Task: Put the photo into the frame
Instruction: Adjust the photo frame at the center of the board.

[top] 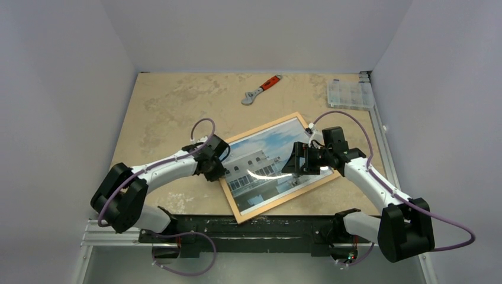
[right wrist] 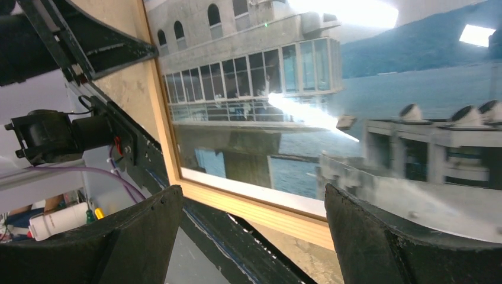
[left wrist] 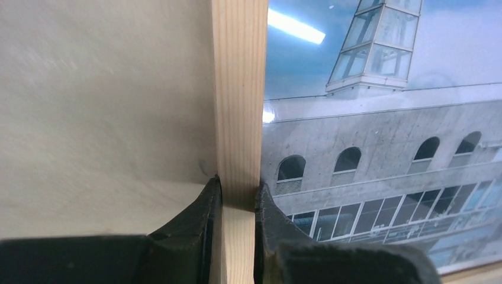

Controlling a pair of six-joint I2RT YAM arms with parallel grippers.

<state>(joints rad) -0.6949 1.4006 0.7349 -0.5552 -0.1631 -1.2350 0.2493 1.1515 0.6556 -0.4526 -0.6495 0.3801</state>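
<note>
The frame [top: 260, 128], thin light wood strips, lies tilted on the table in the middle. The photo [top: 266, 160], a white multi-deck building under blue sky by water, shows inside the strips with glare on it. My left gripper [top: 220, 167] is shut on the frame's left strip [left wrist: 237, 89], one finger outside and one on the photo [left wrist: 379, 136] side, gripper [left wrist: 238, 195]. My right gripper [top: 296, 165] is open and empty over the photo's right part. In its wrist view the gripper [right wrist: 251, 192] straddles the frame's near strip [right wrist: 266, 210] and the photo [right wrist: 331, 89].
An adjustable wrench with an orange handle [top: 261, 90] lies at the back middle. A clear plastic compartment box [top: 350, 93] sits at the back right corner. A black rail [top: 248, 228] runs along the near edge under the frame's corner. Grey walls close in three sides.
</note>
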